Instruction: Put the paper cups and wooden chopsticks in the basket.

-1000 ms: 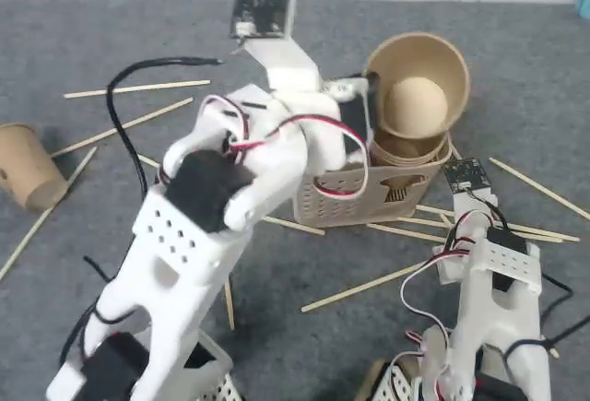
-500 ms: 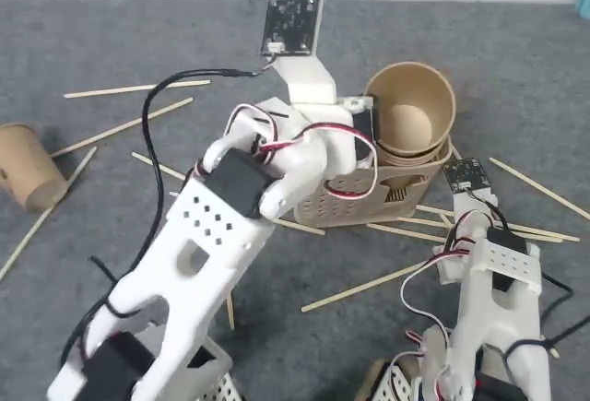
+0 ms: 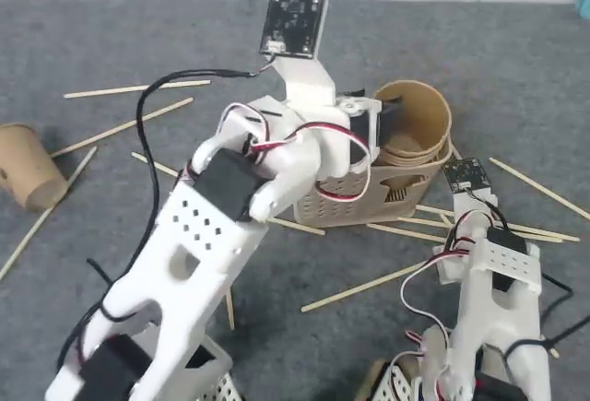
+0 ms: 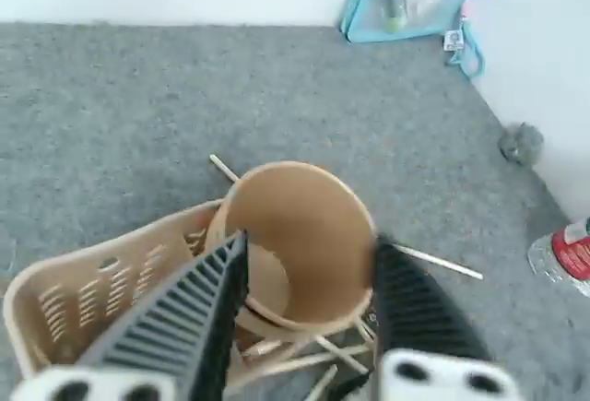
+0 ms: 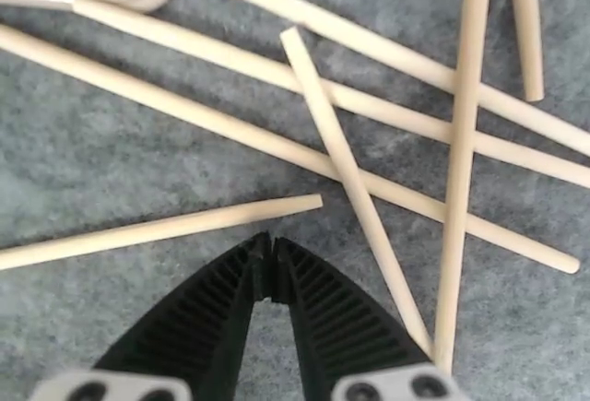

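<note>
Grey carpeted surface (image 3: 516,60), two white arms side by side.

Left arm (image 3: 198,244) stretches across to the beige perforated plastic basket (image 3: 406,189), which stands upright near the middle of the surface. Left pincer (image 3: 387,111) sits at the basket's top. In the left wrist view the left pincer (image 4: 309,240) is spread wide, one black ribbed finger (image 4: 198,313) on each side of a brown paper cup (image 4: 304,198). Cannot tell whether either finger touches the cup wall.

That brown paper cup (image 3: 415,120) stands mouth up in one end of the basket, nested into further cup rims just below it. A few thin sticks lie inside the basket (image 4: 83,300) under the cups.

A second brown paper cup (image 3: 28,166) lies on its side on the surface, well apart from the basket.

Pale wooden chopsticks (image 3: 364,288) are scattered on the carpet. Several lie loose near the tipped cup, and a cluster crosses just beside the basket on the right arm's side.

Right arm (image 3: 489,290) is low, near that cluster. Right pincer (image 5: 273,240) is pressed together with nothing between its jaws, tip down over the carpet. One chopstick's end (image 5: 304,204) lies just beside the tip, and more chopsticks (image 5: 350,180) cross one another beyond it.
</note>
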`<action>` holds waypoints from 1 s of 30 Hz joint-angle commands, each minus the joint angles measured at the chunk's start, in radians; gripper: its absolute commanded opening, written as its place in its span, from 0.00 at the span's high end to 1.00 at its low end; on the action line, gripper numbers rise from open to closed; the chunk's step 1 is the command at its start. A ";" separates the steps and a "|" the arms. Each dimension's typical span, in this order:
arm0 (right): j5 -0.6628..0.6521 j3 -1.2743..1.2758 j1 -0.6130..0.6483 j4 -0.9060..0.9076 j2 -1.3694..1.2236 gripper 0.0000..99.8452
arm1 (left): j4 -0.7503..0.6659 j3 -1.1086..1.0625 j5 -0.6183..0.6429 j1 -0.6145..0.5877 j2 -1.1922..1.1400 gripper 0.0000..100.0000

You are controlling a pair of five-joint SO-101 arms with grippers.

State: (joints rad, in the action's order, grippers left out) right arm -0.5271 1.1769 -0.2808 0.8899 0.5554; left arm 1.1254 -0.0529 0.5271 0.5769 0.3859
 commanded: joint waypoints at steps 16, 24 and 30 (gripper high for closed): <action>-0.012 -0.009 -0.001 -0.008 0.036 0.99 | -1.097 -0.860 -0.014 0.126 0.609 0.99; -0.012 -0.009 0.004 -0.012 0.036 0.99 | -1.280 -1.020 -0.017 0.124 0.499 0.99; -0.012 -0.009 0.001 -0.012 0.036 0.99 | -1.471 -1.017 -0.017 0.120 0.293 0.99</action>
State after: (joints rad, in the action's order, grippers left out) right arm -0.5271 1.1769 -0.2808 0.8899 0.5554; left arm -0.2647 -1.0764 0.5178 0.6966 0.7557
